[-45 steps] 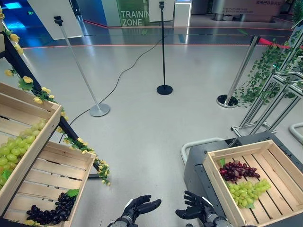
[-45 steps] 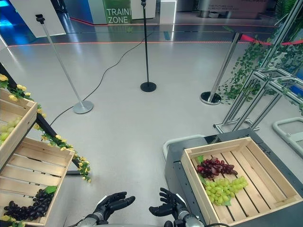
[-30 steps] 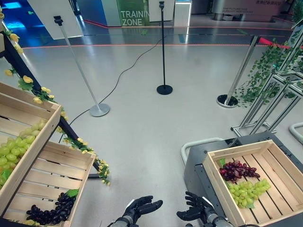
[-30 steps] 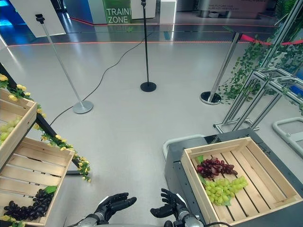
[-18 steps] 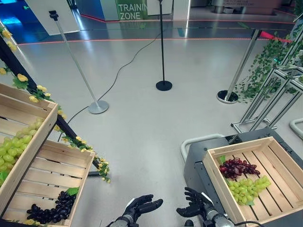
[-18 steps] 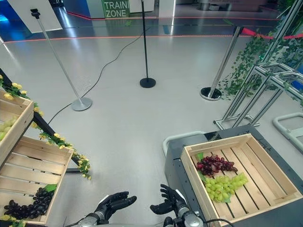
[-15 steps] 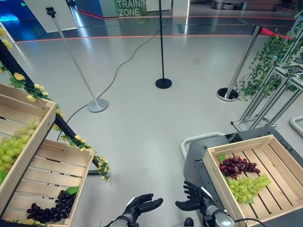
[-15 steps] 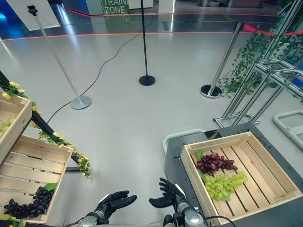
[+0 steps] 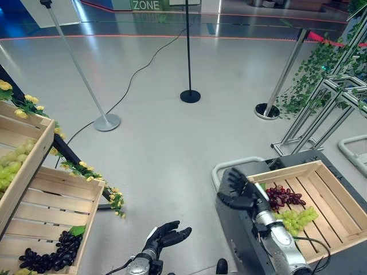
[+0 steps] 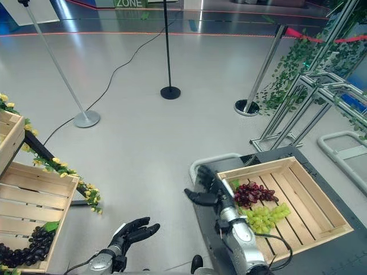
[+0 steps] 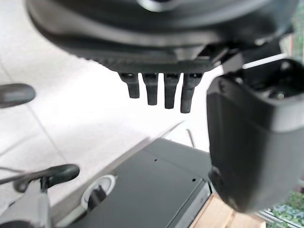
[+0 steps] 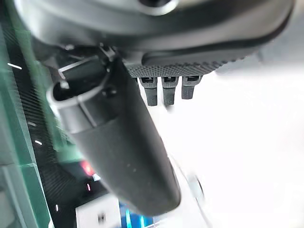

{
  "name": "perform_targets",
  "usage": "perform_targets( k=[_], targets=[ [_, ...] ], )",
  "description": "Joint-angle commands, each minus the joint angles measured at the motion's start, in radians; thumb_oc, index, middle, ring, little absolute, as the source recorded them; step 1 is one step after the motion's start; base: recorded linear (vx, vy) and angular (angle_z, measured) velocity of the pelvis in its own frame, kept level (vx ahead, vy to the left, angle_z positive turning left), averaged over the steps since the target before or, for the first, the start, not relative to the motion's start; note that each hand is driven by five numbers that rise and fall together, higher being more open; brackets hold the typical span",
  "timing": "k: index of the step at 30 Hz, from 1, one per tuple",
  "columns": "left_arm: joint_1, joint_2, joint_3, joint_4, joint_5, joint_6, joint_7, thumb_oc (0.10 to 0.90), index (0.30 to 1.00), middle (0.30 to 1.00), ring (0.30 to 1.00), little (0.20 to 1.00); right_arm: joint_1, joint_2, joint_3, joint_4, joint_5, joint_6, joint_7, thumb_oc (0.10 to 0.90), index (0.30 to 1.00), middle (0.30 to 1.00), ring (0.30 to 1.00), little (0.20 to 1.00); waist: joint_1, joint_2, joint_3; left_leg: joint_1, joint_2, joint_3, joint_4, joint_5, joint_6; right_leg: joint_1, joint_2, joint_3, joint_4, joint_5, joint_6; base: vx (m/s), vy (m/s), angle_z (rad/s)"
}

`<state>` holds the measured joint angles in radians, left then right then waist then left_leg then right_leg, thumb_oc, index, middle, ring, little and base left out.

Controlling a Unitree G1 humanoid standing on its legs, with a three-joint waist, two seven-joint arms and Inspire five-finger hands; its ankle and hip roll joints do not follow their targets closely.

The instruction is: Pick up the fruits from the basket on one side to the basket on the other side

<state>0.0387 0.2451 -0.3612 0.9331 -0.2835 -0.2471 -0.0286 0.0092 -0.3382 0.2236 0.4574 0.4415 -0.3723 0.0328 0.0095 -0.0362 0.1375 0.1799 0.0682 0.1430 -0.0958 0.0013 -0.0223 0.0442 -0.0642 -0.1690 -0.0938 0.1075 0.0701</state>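
Observation:
On the right, a wooden crate (image 9: 284, 169) on a dark cart holds a bunch of red grapes (image 9: 285, 197) and a bunch of green grapes (image 9: 298, 217). My right hand (image 9: 238, 189) hovers open at the crate's far left corner, fingers spread, holding nothing; its straight fingers (image 12: 164, 90) show in the right wrist view. On the left, a lower crate (image 9: 46, 215) holds dark grapes (image 9: 43, 259), and an upper crate (image 9: 28, 166) holds green grapes (image 9: 10, 166). My left hand (image 9: 166, 236) stays low over the floor, open and empty.
Yellow flower garlands (image 9: 86, 169) trim the left stand. Three stanchion posts (image 9: 189, 96) stand on the grey floor ahead, with a cable across it. Metal frames draped in ivy (image 9: 321, 74) stand behind the dark cart (image 9: 241, 229).
My right arm has risen and reached forward to the right crate's far left corner. The camera has tilted down. The left hand stays where it was.

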Motion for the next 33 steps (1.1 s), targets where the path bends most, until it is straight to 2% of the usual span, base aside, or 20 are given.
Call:
perform_targets(
  k=[1,6,8,9,11,12,14,16,17,20,22,23,24,25,26,27,28,29,31,33],
  targets=[
    [-0.051,0.02,0.014,-0.023,0.045,-0.112,0.021,0.8,0.9,0.9,0.9,0.9,-0.092,-0.094,-0.091,-0.116,-0.207,-0.139,-0.167,0.8,0.9,0.9,0.9,0.9,-0.028,-0.017,0.005,-0.004,-0.009,0.017,0.009,-0.036,0.008,0.086,-0.01,0.041,0.006,-0.061,0.02,0.05,-0.075,-0.06],
    [-0.025,0.029,0.037,-0.029,0.034,-0.137,0.021,0.8,0.9,0.9,0.9,0.9,-0.105,-0.212,-0.156,-0.145,-0.397,-0.087,-0.297,0.8,0.9,0.9,0.9,0.9,-0.031,-0.029,0.015,0.009,-0.002,0.033,0.029,-0.043,0.006,0.083,0.01,0.058,0.008,-0.067,0.006,0.06,-0.105,-0.11],
    [-0.016,0.028,0.056,-0.053,-0.006,-0.15,0.023,0.8,0.9,0.9,0.9,0.9,-0.111,-0.273,-0.175,-0.165,-0.481,-0.044,-0.347,0.8,0.9,0.9,0.9,0.9,-0.029,-0.051,0.034,-0.043,0.004,0.053,0.173,-0.075,-0.002,0.076,0.009,0.058,0.018,-0.062,-0.012,0.04,-0.134,-0.2],
    [-0.015,0.028,0.067,-0.065,-0.019,-0.153,0.02,0.8,0.9,0.9,0.9,0.9,-0.11,-0.293,-0.185,-0.171,-0.488,-0.031,-0.358,0.8,0.9,0.9,0.9,0.9,-0.023,-0.061,0.047,-0.077,0.005,0.049,0.248,-0.069,-0.007,0.077,0.008,0.058,0.021,-0.058,-0.02,0.01,-0.144,-0.2],
    [-0.016,0.024,0.085,-0.119,-0.086,-0.163,-0.004,0.8,0.9,0.9,0.9,0.9,-0.118,-0.358,-0.206,-0.158,-0.552,0.034,-0.422,0.8,0.9,0.9,0.9,0.9,0.006,-0.082,0.104,-0.258,-0.003,-0.026,0.503,0.005,-0.024,0.078,0.011,0.072,0.036,-0.045,-0.046,0.01,-0.085,-0.15],
    [-0.016,0.024,0.086,-0.122,-0.09,-0.164,-0.006,0.8,0.9,0.9,0.9,0.9,-0.119,-0.361,-0.206,-0.156,-0.555,0.037,-0.424,0.8,0.9,0.9,0.9,0.9,0.005,-0.079,0.106,-0.267,-0.001,-0.031,0.515,0.003,-0.025,0.079,0.014,0.071,0.037,-0.045,-0.047,0.03,0.019,-0.02],
    [-0.013,0.023,0.082,-0.155,-0.123,-0.16,-0.02,0.8,0.9,0.9,0.9,0.9,-0.152,-0.396,-0.196,-0.123,-0.574,0.078,-0.453,0.8,0.9,0.9,0.9,0.9,0.021,-0.074,0.125,-0.288,-0.001,-0.04,0.467,0.026,-0.03,0.09,0.013,0.085,0.04,-0.049,-0.044,0.1,0.121,-0.27],
    [-0.019,0.029,0.054,-0.182,-0.127,-0.152,-0.056,0.8,0.9,0.9,0.9,0.9,-0.24,-0.442,-0.16,-0.079,-0.599,0.178,-0.486,0.8,0.9,0.9,0.9,0.9,0.038,-0.061,0.138,-0.291,0.013,-0.042,0.317,0.078,-0.044,0.103,0.012,0.098,0.041,-0.061,-0.03,0.15,0.251,-0.41],
    [-0.045,0.035,0.034,-0.19,-0.123,-0.14,-0.053,0.8,0.9,0.9,0.9,0.9,-0.3,-0.466,-0.128,-0.05,-0.606,0.212,-0.488,0.8,0.9,0.9,0.9,0.9,0.046,-0.059,0.145,-0.292,0.012,-0.034,0.243,0.079,-0.043,0.101,0.006,0.097,0.041,-0.064,-0.022,0.05,0.162,-0.4],
    [-0.09,0.036,0.006,-0.165,-0.117,-0.118,-0.043,0.8,0.9,0.9,0.9,0.9,-0.358,-0.481,-0.08,-0.006,-0.606,0.247,-0.489,0.8,0.9,0.9,0.9,0.9,0.041,-0.061,0.14,-0.265,-0.01,-0.036,0.197,0.044,-0.025,0.082,-0.016,0.091,0.057,-0.068,-0.008,0.07,0.193,-0.58],
    [-0.11,0.055,-0.009,-0.182,-0.195,-0.098,-0.062,0.8,0.9,0.9,0.9,0.9,-0.343,-0.485,-0.073,0.006,-0.672,0.242,-0.502,0.8,0.9,0.9,0.9,0.9,0.03,-0.043,0.139,-0.248,-0.016,-0.029,0.178,0.025,0.001,0.026,-0.039,0.086,0.207,-0.132,0.008,0.06,0.231,-0.18],
    [-0.114,0.069,-0.022,-0.207,-0.215,-0.088,-0.053,0.8,0.9,0.9,0.9,0.9,-0.339,-0.498,-0.061,0.009,-0.676,0.24,-0.511,0.8,0.9,0.9,0.9,0.9,0.025,-0.03,0.164,-0.243,-0.016,-0.026,0.186,0.023,0.013,-0.103,-0.056,0.059,0.408,-0.105,0.044,0.0,0.137,0.16],
    [-0.115,0.07,-0.022,-0.208,-0.216,-0.089,-0.052,0.8,0.9,0.9,0.9,0.9,-0.341,-0.499,-0.059,0.011,-0.676,0.24,-0.513,0.8,0.9,0.9,0.9,0.9,0.025,-0.031,0.165,-0.245,-0.016,-0.026,0.188,0.023,0.013,-0.117,-0.057,0.061,0.422,-0.103,0.047,-0.09,0.006,-0.09],
    [-0.128,0.092,-0.027,-0.211,-0.243,-0.091,-0.047,0.8,0.9,0.9,0.9,0.9,-0.375,-0.515,-0.028,0.05,-0.688,0.234,-0.542,0.8,0.9,0.9,0.9,0.9,0.023,-0.034,0.208,-0.255,-0.016,-0.033,0.224,0.009,0.016,-0.181,-0.067,0.055,0.451,-0.089,0.054,-0.07,-0.084,-0.31],
    [-0.132,0.098,-0.027,-0.211,-0.252,-0.089,-0.046,0.8,0.9,0.9,0.9,0.9,-0.385,-0.519,-0.02,0.059,-0.691,0.238,-0.545,0.8,0.9,0.9,0.9,0.9,0.023,-0.036,0.217,-0.26,-0.014,-0.033,0.235,0.005,0.015,-0.184,-0.069,0.052,0.437,-0.088,0.053,-0.24,-0.197,-0.28],
    [-0.184,0.124,-0.03,-0.205,-0.3,-0.095,-0.044,0.8,0.9,0.9,0.9,0.9,-0.48,-0.535,0.026,0.119,-0.675,0.249,-0.56,0.8,0.9,0.9,0.9,0.9,0.034,-0.042,0.266,-0.292,-0.009,-0.028,0.264,-0.01,0.012,-0.208,-0.094,0.022,0.36,-0.066,0.061,-0.24,-0.185,-0.06],
    [-0.201,0.129,-0.03,-0.202,-0.312,-0.098,-0.042,0.8,0.9,0.9,0.9,0.9,-0.515,-0.537,0.042,0.139,-0.677,0.257,-0.556,0.8,0.9,0.9,0.9,0.9,0.036,-0.042,0.278,-0.301,-0.008,-0.027,0.269,-0.015,0.012,-0.216,-0.101,0.014,0.341,-0.053,0.065,-0.37,-0.228,0.04],
    [-0.245,0.133,-0.038,-0.201,-0.335,-0.112,-0.034,0.8,0.9,0.9,0.9,0.9,-0.639,-0.568,0.098,0.218,-0.67,0.265,-0.547,0.8,0.9,0.9,0.9,0.9,0.041,-0.035,0.305,-0.332,-0.003,-0.017,0.282,-0.027,0.011,-0.246,-0.113,0.001,0.293,-0.029,0.067,-0.21,-0.143,-0.04],
    [-0.255,0.135,-0.063,-0.233,-0.358,-0.114,0.001,0.8,0.9,0.9,0.9,0.9,-0.741,-0.599,0.162,0.282,-0.641,0.303,-0.531,0.8,0.9,0.9,0.9,0.9,0.051,-0.028,0.314,-0.406,-0.003,-0.031,0.342,-0.042,0.014,-0.275,-0.107,0.013,0.292,-0.045,0.047,-0.19,-0.142,-0.17],
    [-0.253,0.136,-0.068,-0.257,-0.371,-0.115,0.018,0.8,0.9,0.9,0.9,0.9,-0.78,-0.617,0.186,0.305,-0.637,0.33,-0.527,0.8,0.9,0.9,0.9,0.9,0.059,-0.022,0.324,-0.449,0.005,-0.024,0.368,-0.04,0.01,-0.291,-0.112,-0.012,0.295,-0.051,0.04,-0.12,-0.126,0.07]
  ],
)
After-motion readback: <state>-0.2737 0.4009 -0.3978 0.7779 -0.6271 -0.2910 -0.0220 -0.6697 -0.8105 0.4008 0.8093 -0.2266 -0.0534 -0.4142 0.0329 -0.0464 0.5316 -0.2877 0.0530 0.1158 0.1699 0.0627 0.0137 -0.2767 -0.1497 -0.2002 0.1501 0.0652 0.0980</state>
